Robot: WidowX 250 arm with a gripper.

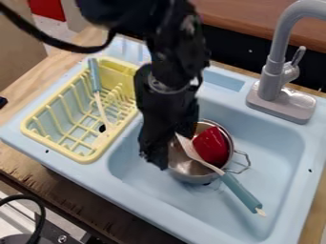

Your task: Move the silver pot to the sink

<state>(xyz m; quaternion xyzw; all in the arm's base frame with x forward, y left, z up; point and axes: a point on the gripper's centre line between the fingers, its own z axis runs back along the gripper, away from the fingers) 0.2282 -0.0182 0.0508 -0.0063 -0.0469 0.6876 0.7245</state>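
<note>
The arm [172, 57] enters from the top edge of the frame and hangs over the sink [127, 188], left of center. The end effector [164, 152] is at the left side of the pot [191, 178], near the middle of the frame; whether it is apart, together or clamped on the pot cannot be determined. The silver pot is located within the sink basin, just right of the end effector, opening upward, with a wire handle [246, 163] projecting from its right side. A red vessel [211, 145] lies inside the pot, toward the right wall. A spatula [240, 190] lies slantwise across the pot: its pale blade is inside, left of the red vessel, and its teal handle extends past the rim toward the lower right of the frame, over the basin. At the left of the frame, a yellow rack [83, 157] occupies the section beside the basin. A second utensil [95, 76] with a blue handle rests in the rack, handle end toward the top. The gray faucet [272, 78] stands upright on the rear rim, upper right of the frame. The wooden counter [25, 162] supports the sink.
</note>
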